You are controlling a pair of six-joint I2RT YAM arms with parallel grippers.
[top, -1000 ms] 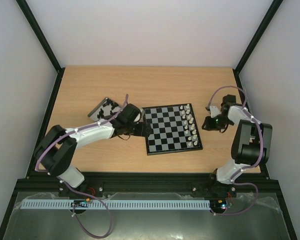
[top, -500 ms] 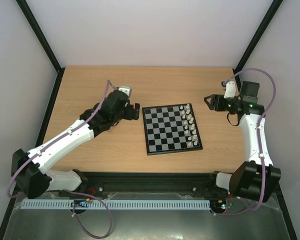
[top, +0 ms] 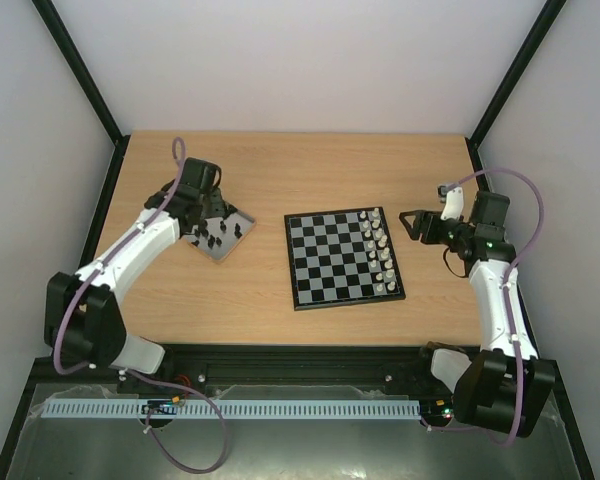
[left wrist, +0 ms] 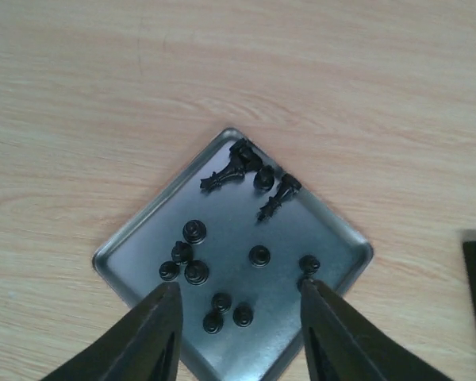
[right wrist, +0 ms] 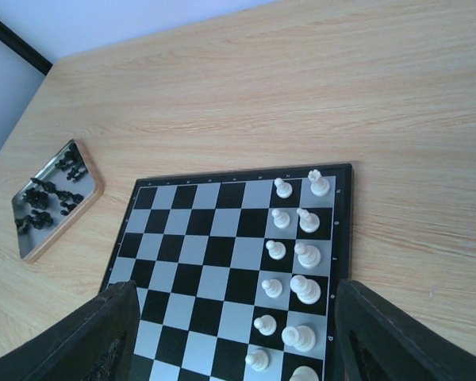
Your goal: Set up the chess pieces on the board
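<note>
Wooden table (top: 280,165) is carrying everything; the left arm (top: 130,250) is reaching out from its base at the near edge toward the far left, and the right arm (top: 495,290) is rising along the right side with its wrist turned in toward the middle; the board (top: 330,262) is lying flat at the centre of the table, slightly skewed to the table edge, touching neither arm; a small square metal tray (left wrist: 321,234) is sitting on the wood to the left of the board, apart from it, one corner pointing toward the board; the left gripper (left wrist: 238,286) is hovering directly over the tray, its fingers (left wrist: 160,333) standing moderately apart with nothing caught between them; whether the tips are touching the tray floor I cannot tell; the right gripper (right wrist: 236,286) is hanging just off the board's right edge, above the table and facing the board, its fingers (right wrist: 103,337) spread wide and carrying nothing; the white chess pieces (top: 378,250) are standing upright in two lines along the board's right-hand side, one to a square, running down the two outermost files; the black chess pieces (left wrist: 194,271) are sitting loose inside the tray, most of them upright and showing from above as small round caps clustered toward the corner under the gripper, a few taller ones lying tipped on their sides near the far corner.
</note>
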